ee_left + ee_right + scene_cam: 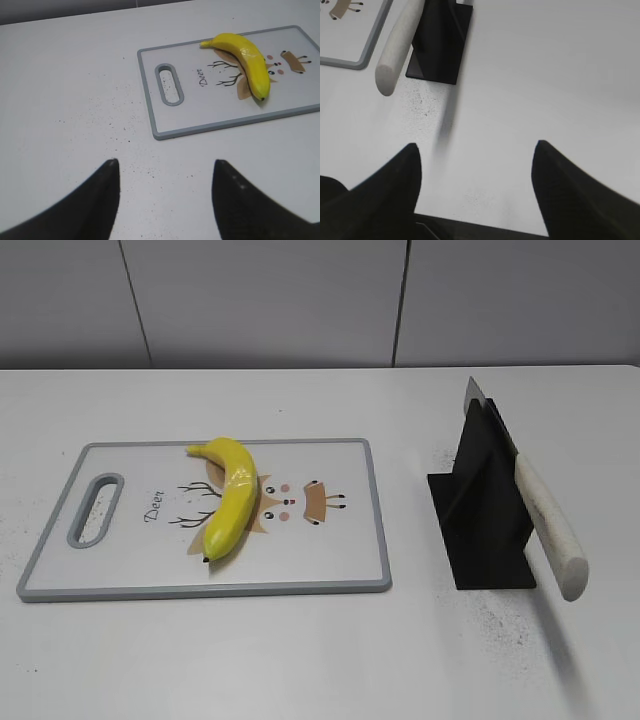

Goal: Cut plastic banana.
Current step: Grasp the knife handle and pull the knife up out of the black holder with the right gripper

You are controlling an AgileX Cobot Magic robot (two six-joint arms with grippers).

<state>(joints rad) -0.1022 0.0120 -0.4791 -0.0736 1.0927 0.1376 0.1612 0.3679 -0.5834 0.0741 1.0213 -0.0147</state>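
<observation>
The plastic banana (231,495) is glossy yellow with dark tips and lies on a white cutting board (340,560) with a grey rim and a deer drawing. It also shows in the left wrist view (247,57) on the board (210,110). A knife with a cream handle (550,525) rests slanted in a black stand (485,510); the handle (397,47) and stand (440,45) show in the right wrist view. My left gripper (165,167) is open and empty above bare table, left of the board. My right gripper (476,150) is open and empty, right of and nearer than the knife stand. Neither gripper shows in the exterior view.
The white table (300,660) carries dark specks near the stand and left of the board. A grey panelled wall (300,300) stands behind the table. The table's front edge (470,222) shows below my right gripper.
</observation>
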